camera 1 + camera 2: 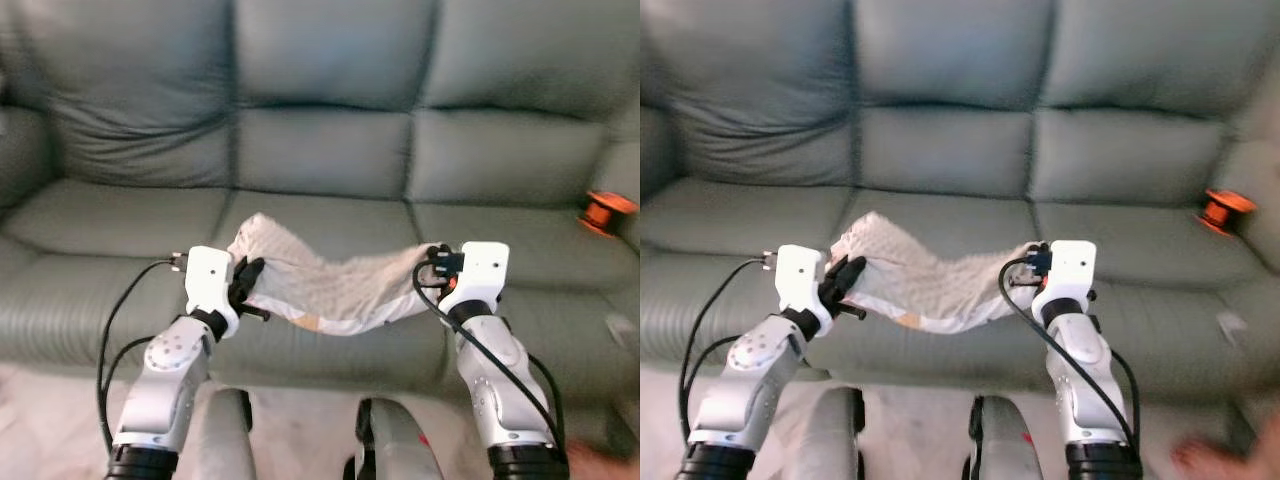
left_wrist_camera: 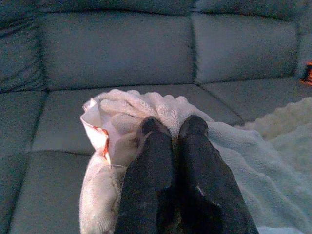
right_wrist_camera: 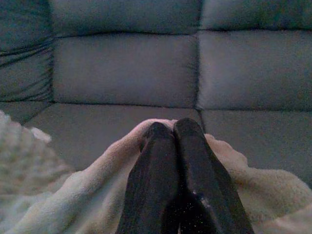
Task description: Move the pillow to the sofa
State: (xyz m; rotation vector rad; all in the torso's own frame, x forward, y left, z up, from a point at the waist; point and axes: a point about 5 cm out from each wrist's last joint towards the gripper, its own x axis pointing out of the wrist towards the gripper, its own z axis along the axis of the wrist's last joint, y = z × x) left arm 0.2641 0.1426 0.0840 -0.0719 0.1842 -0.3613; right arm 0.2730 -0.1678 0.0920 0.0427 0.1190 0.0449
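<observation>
We see a grey-green leather sofa [image 1: 330,150] ahead, its three seat cushions and three back cushions spanning the head views; a cream, fleecy pillow [image 1: 330,285] hangs limp between our two arms, stretched over the front part of the middle seat cushion, sagging in its middle and raised at both ends. The left end effector [image 1: 248,285] grips the pillow's left end, where the fabric bunches up into a peak; in the left wrist view its two black fingers [image 2: 156,161] lie pressed close together on a fold of the pale cloth, and an orange-red trim shows at the crumpled edge just beside them. The right end effector [image 1: 432,262] holds the pillow's right end; in the right wrist view its fingers [image 3: 161,165] are likewise narrowed tight, side by side, with the cloth humped up around their tips. Whether the pillow's underside touches the seat cushion or hangs just above it, we cannot tell. A small orange object [image 1: 607,211] sits on the right seat cushion near the armrest, well apart from the pillow; black cables loop from both white wrist housings down along the silver forearms; pale floor [image 1: 50,420] shows in front of the sofa's base.
</observation>
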